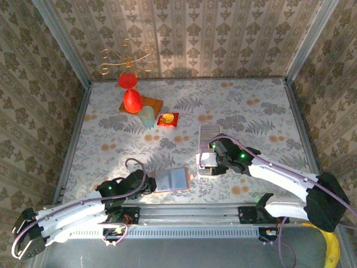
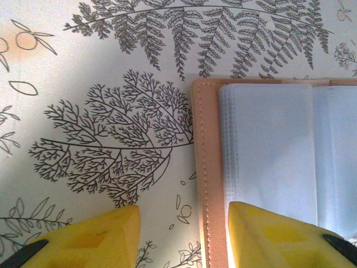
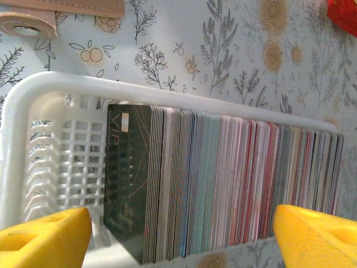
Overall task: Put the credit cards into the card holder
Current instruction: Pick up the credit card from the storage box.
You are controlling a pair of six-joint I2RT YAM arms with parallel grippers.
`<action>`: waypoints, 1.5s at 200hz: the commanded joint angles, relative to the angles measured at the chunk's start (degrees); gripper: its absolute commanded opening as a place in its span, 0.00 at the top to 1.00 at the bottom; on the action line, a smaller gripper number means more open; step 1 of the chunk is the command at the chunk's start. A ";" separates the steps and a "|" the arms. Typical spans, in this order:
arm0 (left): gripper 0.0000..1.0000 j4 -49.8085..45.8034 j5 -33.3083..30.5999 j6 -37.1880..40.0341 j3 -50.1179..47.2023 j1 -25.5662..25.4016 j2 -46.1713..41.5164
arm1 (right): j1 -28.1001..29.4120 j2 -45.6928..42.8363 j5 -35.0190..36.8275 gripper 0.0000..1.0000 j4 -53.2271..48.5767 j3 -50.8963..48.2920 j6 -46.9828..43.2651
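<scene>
Right gripper (image 3: 181, 223), jaws wide apart, hangs over credit cards (image 3: 223, 184) packed tight in the white tray (image 3: 17, 145) — closing could pinch several at once — while left gripper (image 2: 183, 215), only part open, straddles the edge of the card holder (image 2: 207, 167).

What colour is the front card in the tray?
The front card is dark with gold lines; right wrist view.
</scene>
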 commanded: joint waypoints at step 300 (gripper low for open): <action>0.56 0.81 1.54 0.54 2.01 0.21 1.16 | 1.75 4.20 4.36 0.70 4.44 -1.18 -3.89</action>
